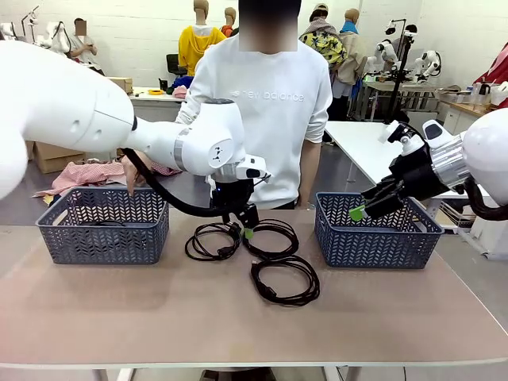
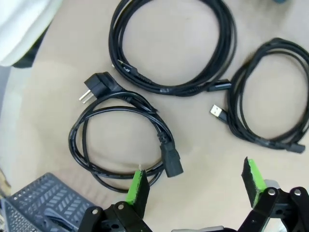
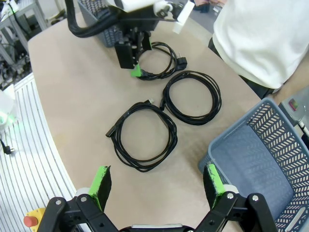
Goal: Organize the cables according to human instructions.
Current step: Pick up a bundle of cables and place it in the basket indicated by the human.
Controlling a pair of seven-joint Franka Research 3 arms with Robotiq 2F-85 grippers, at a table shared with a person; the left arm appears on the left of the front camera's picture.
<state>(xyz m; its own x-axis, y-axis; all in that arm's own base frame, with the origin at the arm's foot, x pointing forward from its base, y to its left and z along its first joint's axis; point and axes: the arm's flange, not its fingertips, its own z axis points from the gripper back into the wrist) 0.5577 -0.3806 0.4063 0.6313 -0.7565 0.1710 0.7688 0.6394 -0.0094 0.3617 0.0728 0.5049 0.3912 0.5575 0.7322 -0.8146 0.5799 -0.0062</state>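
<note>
Three coiled black cables lie mid-table: one with a round plug [image 1: 210, 240] [image 2: 118, 140] [image 3: 159, 60], one behind centre [image 1: 274, 236] [image 2: 174, 43] [image 3: 193, 96], and one nearest me [image 1: 286, 279] [image 2: 270, 96] [image 3: 145, 142]. My left gripper [image 1: 244, 225] [image 2: 195, 181] [image 3: 133, 53] hangs open just above the plug coil's edge, nothing between its pads. My right gripper [image 1: 361, 208] [image 3: 157, 186] is open and empty, above the right basket's near-left corner. A further black cable [image 1: 103, 224] shows through the left basket's mesh.
A grey mesh basket [image 1: 55, 238] [image 2: 38, 203] stands at the left and another [image 1: 333, 238] [image 3: 260, 159] at the right. The person stands at the far side, one hand [image 1: 129, 173] at the left basket's far rim. Bare tabletop lies in front of the cables.
</note>
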